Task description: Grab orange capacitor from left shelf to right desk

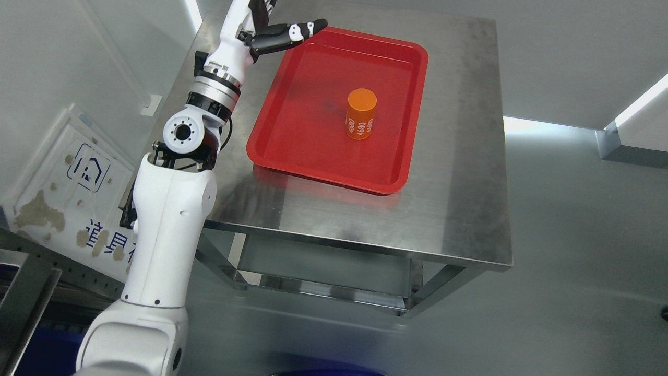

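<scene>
The orange capacitor (361,114), a short cylinder with white print on its side, stands upright in the middle of a red tray (282,99). The tray lies on a steel table (459,156). My left hand (276,28) is raised over the tray's far left corner, at the top edge of the picture. Its fingers are spread and hold nothing. The hand is well apart from the capacitor, up and to the left of it. My right arm does not show.
The table has lower crossbars (313,266) under its top. A white panel with blue print (68,188) leans at the left. A steel frame (26,292) stands at the lower left. The grey floor lies to the right of the table.
</scene>
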Controlling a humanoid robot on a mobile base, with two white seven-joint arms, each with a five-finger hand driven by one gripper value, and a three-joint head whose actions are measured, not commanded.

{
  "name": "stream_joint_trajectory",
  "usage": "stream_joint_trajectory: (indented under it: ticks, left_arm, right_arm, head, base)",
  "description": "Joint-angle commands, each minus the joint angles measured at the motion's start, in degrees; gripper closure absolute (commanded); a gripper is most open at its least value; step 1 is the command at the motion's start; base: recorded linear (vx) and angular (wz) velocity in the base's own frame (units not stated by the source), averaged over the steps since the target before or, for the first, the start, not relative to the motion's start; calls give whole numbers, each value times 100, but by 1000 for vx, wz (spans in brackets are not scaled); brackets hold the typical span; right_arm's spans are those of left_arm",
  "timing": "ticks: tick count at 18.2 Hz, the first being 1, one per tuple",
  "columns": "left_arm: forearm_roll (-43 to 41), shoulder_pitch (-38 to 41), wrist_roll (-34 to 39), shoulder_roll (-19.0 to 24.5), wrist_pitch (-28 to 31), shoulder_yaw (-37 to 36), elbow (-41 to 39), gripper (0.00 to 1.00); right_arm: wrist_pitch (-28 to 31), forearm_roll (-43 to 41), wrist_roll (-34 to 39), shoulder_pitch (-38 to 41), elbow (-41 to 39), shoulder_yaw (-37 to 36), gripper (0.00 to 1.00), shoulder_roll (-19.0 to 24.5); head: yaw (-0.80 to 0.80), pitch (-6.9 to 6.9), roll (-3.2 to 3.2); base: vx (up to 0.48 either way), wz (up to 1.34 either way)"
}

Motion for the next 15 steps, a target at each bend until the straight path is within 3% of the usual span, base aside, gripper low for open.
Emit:
stream_joint_trajectory:
  ticks: [1,6,15]
  left_arm:
    - [-23,1177,54,236,282,1052,-1110,0]
    - [-23,1459,11,780,274,1114,-1383,0]
    - [-23,1855,-25,728,160,1035,-1392,0]
  right_arm:
    - [3,0,3,79,-193,-62,0,-100]
    - [-6,0,3,79,-193,-62,0,-100]
    - [-6,0,3,79,-193,-62,0,-100]
  head:
    - [0,0,0]
    - [0,0,0]
    - [0,0,0]
  base:
    - [0,0]
    - [0,0]
    - [0,0]
